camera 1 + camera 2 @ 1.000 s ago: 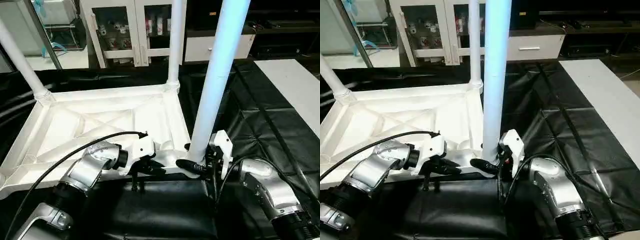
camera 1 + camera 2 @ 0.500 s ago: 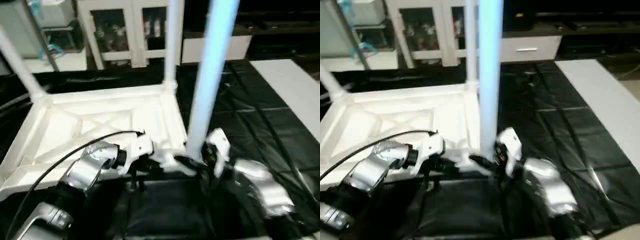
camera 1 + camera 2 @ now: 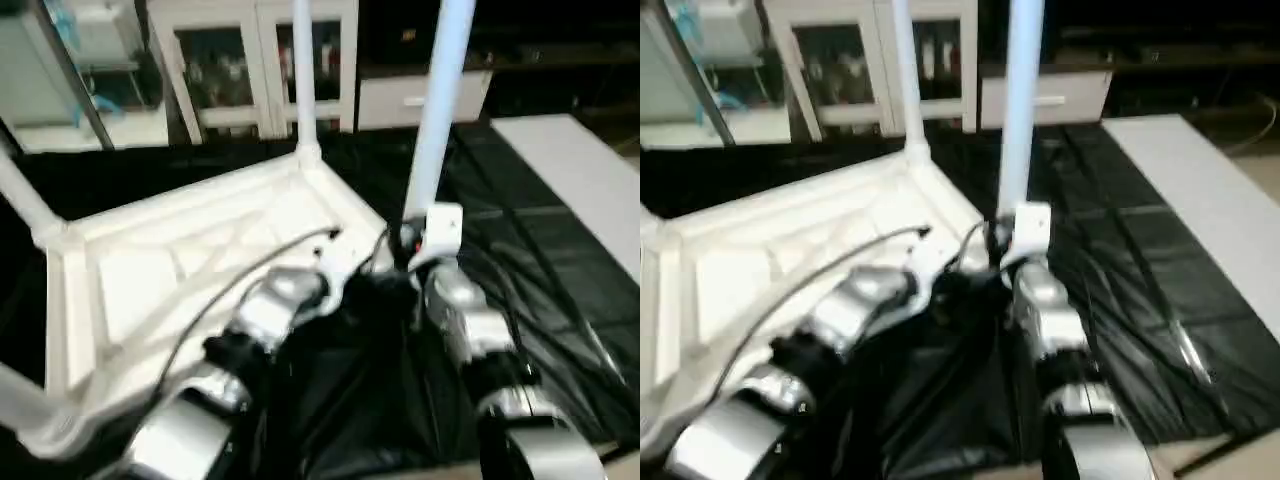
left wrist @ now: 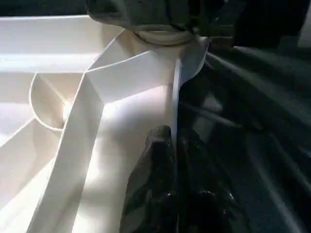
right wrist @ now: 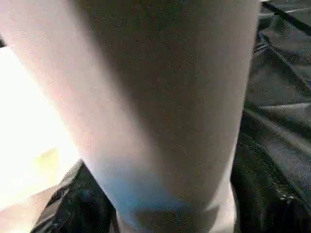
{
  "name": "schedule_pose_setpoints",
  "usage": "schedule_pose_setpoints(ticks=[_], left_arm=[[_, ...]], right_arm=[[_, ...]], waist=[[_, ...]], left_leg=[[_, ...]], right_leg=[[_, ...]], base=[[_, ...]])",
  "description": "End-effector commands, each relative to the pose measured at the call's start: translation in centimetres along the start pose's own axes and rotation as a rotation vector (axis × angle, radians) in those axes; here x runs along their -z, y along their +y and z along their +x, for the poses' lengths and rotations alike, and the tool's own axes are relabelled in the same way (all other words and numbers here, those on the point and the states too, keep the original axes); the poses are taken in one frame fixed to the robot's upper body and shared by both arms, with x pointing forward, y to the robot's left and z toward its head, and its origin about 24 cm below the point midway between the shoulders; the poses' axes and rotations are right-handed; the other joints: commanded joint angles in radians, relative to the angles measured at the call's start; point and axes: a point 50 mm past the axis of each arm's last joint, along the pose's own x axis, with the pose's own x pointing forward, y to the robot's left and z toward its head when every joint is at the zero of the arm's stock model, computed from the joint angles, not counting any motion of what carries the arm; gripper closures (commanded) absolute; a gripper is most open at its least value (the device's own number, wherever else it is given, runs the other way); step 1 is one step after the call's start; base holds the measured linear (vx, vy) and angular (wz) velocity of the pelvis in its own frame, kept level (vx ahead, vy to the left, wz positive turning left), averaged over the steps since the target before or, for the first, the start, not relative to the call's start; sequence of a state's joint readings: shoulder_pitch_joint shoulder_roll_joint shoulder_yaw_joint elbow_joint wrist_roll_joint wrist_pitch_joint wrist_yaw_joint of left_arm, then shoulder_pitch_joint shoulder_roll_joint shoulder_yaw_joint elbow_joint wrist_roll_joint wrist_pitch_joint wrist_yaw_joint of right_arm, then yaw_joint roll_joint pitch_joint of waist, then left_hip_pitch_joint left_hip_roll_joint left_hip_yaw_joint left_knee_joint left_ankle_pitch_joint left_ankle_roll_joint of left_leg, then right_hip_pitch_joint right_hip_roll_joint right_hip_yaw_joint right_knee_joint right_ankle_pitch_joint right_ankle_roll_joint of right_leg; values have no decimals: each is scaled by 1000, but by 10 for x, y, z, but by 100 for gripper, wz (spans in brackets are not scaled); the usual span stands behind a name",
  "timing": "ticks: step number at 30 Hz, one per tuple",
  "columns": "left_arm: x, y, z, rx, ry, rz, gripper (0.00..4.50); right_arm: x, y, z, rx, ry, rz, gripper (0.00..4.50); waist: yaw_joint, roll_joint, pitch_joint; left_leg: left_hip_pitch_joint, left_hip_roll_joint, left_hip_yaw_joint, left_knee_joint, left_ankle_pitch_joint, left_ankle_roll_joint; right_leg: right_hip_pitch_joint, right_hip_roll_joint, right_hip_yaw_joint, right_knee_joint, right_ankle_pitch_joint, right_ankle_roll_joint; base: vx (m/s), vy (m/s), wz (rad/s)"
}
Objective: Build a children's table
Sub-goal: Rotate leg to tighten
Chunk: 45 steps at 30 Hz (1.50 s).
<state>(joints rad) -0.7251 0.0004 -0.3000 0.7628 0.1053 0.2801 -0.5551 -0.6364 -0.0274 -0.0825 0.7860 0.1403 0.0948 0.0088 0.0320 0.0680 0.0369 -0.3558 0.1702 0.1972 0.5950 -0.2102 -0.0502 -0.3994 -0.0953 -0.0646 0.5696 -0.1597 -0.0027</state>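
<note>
**Silver arms, black joints, white wrists**

Both forearms, left (image 3: 265, 320) and right (image 3: 468, 325), are rounded silver metal shells, glossy and segmented, joined by black collars. Each ends in a white plastic wrist housing; the right one (image 3: 441, 230) is boxy. A thin black cable (image 3: 240, 290) arcs along the left forearm. The left gripper's fingers (image 4: 150, 184) are matte black and rounded.

Work surface: large table under a wrinkled black cover (image 3: 560, 270), glossy, with folds catching light.
Right side: pale flat panel (image 3: 580, 175) lying on the black cover, running toward the near edge.
Back wall, centre: white cabinet (image 3: 250, 65) with glass doors, small items on its shelves, too blurred to identify.
Back, right: low white drawer unit (image 3: 420, 100); dark furniture beyond.
Back, left: slanted metal frame post (image 3: 70, 75).
</note>
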Motion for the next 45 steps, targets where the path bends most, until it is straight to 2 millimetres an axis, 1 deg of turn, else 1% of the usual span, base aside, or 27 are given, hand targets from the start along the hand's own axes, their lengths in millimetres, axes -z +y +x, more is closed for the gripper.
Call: schedule_pose_setpoints(ticks=[1,4,6,7,8,9,10,11,14,16,18,20,21,23,24,26,28,30,34,35,36,37,39,41,43,44,45], left_arm=[[5,18,-4,-189,6,-12,450],[8,19,-6,-168,4,0,450],[10,21,-10,-134,-13,29,450],[11,21,-11,-119,-24,42,450],[13,22,-14,-98,-27,56,450],[15,22,-15,-83,-28,66,450],[18,21,-18,-51,-24,74,450],[24,19,-25,28,-30,113,450],[32,16,-34,136,-34,165,450],[37,14,-40,202,-37,193,450],[44,11,-49,291,-31,211,450],[51,9,-59,376,-18,240,450],[54,8,-64,422,-13,245,450],[59,6,-74,505,-3,224,450],[60,5,-79,544,-2,210,450],[60,5,-88,608,-1,181,450],[60,6,-93,636,0,176,450],[60,7,-94,637,2,178,450],[57,10,-95,628,-10,180,450],[57,10,-95,623,-11,184,450],[57,10,-95,619,-12,188,450],[57,10,-95,619,-11,188,450],[57,10,-95,620,-10,187,450],[57,11,-95,618,-6,188,450],[57,11,-95,615,-4,188,450],[57,11,-94,613,-4,188,450],[57,11,-94,613,-4,188,450]], right_arm=[[19,35,-2,-110,73,25,185],[19,36,-3,-142,63,11,186],[16,37,-5,-210,7,-1,186],[15,37,-6,-236,-16,-12,130],[13,35,-8,-265,-41,-25,116],[13,34,-9,-283,-55,-35,116],[11,30,-11,-303,-71,-40,114],[10,23,-17,-365,-92,-49,107],[8,14,-27,-465,-111,-85,70],[8,9,-34,-534,-122,-112,70],[7,3,-46,-637,-125,-129,70],[8,0,-60,-767,-114,-180,70],[10,-1,-68,-835,-100,-220,70],[14,-6,-80,-919,-57,-266,70],[16,-9,-85,-956,-34,-281,70],[20,-13,-94,-1019,14,-302,70],[23,-14,-99,-1062,50,-315,70],[24,-14,-101,-1073,61,-319,70],[27,-10,-101,-1107,87,-318,70],[27,-9,-102,-1112,94,-321,70],[28,-8,-102,-1114,98,-323,87],[28,-8,-102,-1116,102,-326,105],[28,-8,-102,-1120,108,-329,105],[28,-9,-103,-1127,118,-323,123],[27,-9,-103,-1130,124,-319,138],[27,-10,-102,-1130,127,-317,147],[27,-10,-102,-1130,128,-316,155]], waist=[[2,-22,-54],[3,-24,-54],[7,-23,-55],[6,-23,-55],[7,-25,-58],[7,-24,-56],[5,-24,-52],[5,-23,-52],[1,-21,-54],[6,-17,-54],[11,-17,-55],[12,-15,-54],[16,-13,-56],[21,-17,-55],[27,-14,-57],[31,-13,-54],[37,-21,-50],[40,-19,-48],[41,-25,-46],[41,-22,-47],[40,-24,-47],[40,-26,-50],[40,-25,-51],[42,-25,-53],[44,-26,-52],[44,-31,-52],[46,-28,-52]], left_leg=[[2,45,-26,-81,-235,62],[-2,44,-24,-79,-211,78],[-2,45,-25,-79,-220,83],[-1,46,-24,-79,-217,83],[-4,46,-25,-77,-198,90],[-6,47,-23,-78,-191,99],[-9,46,-24,-80,-198,102],[-15,48,-28,-82,-201,104],[-7,51,-27,-80,-201,105],[-6,54,-27,-82,-198,105],[-3,58,-27,-83,-186,104],[-5,61,-27,-84,-180,111],[0,63,-25,-83,-183,109],[-2,65,-23,-83,-177,111],[0,66,-23,-82,-169,110],[2,67,-20,-82,-177,108],[2,67,-18,-85,-208,93],[3,67,-20,-88,-221,80],[5,63,-23,-89,-242,56],[4,63,-24,-89,-230,54],[4,63,-23,-89,-226,55],[3,62,-23,-87,-210,58],[3,62,-23,-85,-189,64],[2,62,-21,-82,-168,74],[1,61,-20,-80,-165,80],[2,61,-19,-80,-165,81],[2,62,-21,-80,-164,79]], right_leg=[[35,-57,33,-75,-329,-190],[39,-58,34,-71,-317,-202],[39,-61,33,-74,-350,-196],[39,-61,34,-73,-346,-196],[42,-60,34,-68,-317,-200],[41,-59,33,-67,-304,-206],[42,-58,32,-68,-320,-202],[51,-61,31,-69,-344,-188],[42,-58,35,-70,-345,-193],[41,-59,36,-70,-342,-194],[42,-56,37,-63,-290,-211],[42,-54,38,-56,-248,-223],[40,-53,38,-54,-233,-229],[43,-53,39,-48,-199,-238],[43,-53,39,-42,-184,-245],[38,-54,40,-44,-190,-257],[38,-56,42,-49,-253,-246],[36,-58,44,-53,-292,-232],[35,-61,45,-61,-363,-201],[35,-60,46,-60,-352,-196],[36,-59,45,-60,-344,-196],[37,-58,45,-57,-316,-201],[38,-56,44,-52,-278,-211],[39,-56,44,-48,-243,-222],[40,-57,43,-49,-247,-226],[40,-57,43,-49,-253,-224],[40,-58,43,-49,-263,-223]], base=[[0,0,0],[0,0,0],[0,0,0],[0,0,0],[0,0,0],[0,0,0],[0,0,0],[0,0,0],[0,0,0],[0,0,0],[0,0,0],[0,0,0],[0,0,0],[0,0,0],[0,0,0],[0,0,0],[0,0,0],[0,0,0],[0,0,0],[0,0,0],[0,0,0],[0,0,0],[0,0,0],[0,0,0],[0,0,0],[0,0,0],[0,0,0]])
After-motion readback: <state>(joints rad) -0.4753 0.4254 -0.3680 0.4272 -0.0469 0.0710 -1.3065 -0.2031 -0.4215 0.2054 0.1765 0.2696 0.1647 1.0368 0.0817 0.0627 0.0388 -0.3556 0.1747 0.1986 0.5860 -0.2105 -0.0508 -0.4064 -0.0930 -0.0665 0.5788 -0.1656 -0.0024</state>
